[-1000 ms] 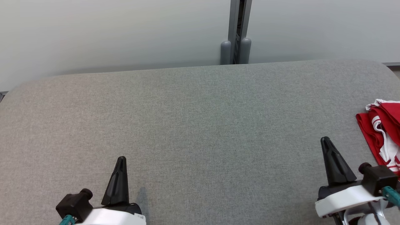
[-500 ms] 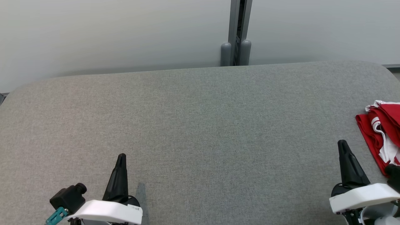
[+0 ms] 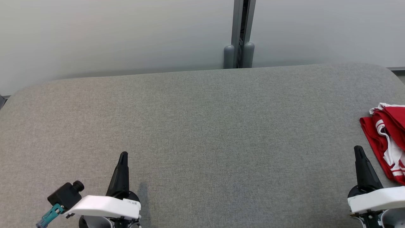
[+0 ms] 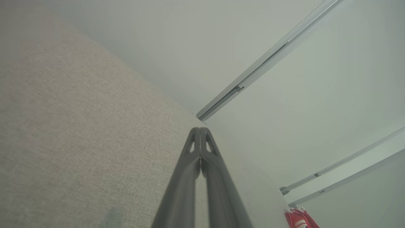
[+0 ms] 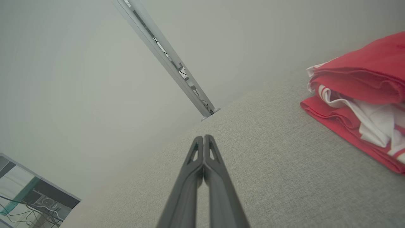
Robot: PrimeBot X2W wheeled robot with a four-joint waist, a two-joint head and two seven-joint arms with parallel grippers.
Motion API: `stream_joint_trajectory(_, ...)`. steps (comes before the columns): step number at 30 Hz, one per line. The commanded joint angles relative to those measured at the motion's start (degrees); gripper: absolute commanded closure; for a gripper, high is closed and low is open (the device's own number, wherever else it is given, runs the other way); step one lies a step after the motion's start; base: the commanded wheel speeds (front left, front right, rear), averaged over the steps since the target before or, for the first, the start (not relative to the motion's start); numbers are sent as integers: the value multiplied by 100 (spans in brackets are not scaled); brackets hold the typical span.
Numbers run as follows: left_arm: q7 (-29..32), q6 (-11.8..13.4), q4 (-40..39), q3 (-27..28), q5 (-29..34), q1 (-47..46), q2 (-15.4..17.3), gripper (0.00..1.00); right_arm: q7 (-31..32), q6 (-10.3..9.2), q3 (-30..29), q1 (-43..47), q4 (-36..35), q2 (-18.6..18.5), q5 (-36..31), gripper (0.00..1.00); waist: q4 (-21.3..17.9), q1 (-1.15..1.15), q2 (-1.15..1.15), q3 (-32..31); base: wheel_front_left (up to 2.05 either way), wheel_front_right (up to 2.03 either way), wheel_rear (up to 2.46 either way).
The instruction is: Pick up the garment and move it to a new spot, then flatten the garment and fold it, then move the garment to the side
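Note:
The garment [image 3: 387, 139] is a red cloth with white stripes, lying folded and bunched at the table's right edge; part of it runs off the head view. It shows large in the right wrist view [image 5: 364, 98] and as a small red scrap in the left wrist view [image 4: 300, 220]. My right gripper [image 3: 358, 148] is shut and empty, just left of the garment and apart from it. My left gripper [image 3: 123, 155] is shut and empty at the lower left, far from the cloth. In both wrist views the jaws are pressed together, left [image 4: 200, 129] and right [image 5: 203, 137].
The grey felt table [image 3: 202, 126] spans the head view, with rounded far corners. Behind it stands a pale wall with a grey vertical post [image 3: 239, 34]. A shelf with cables [image 5: 28, 202] shows at the lower left of the right wrist view.
My right gripper has drawn back to the right and down, nearer the garment's left edge. The left gripper has shifted slightly. Both stay shut.

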Motion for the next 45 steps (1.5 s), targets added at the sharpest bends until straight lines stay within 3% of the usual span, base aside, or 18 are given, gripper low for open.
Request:
stream_joint_trajectory(1, 39, -66, -14, 18, -232, -212, 24, 100, 73, 1, -88, -25, -93, -59, 304, 100, 1, 0, 0, -7, 0, 0, 0)
stream_joint_trajectory(45, 531, -425, 502, 68, -2655, -724, 31, 100, 901, 1, -852, 165, -74, -27, 3412, 100, 22, 0, 0, -142, 0, 0, 0)
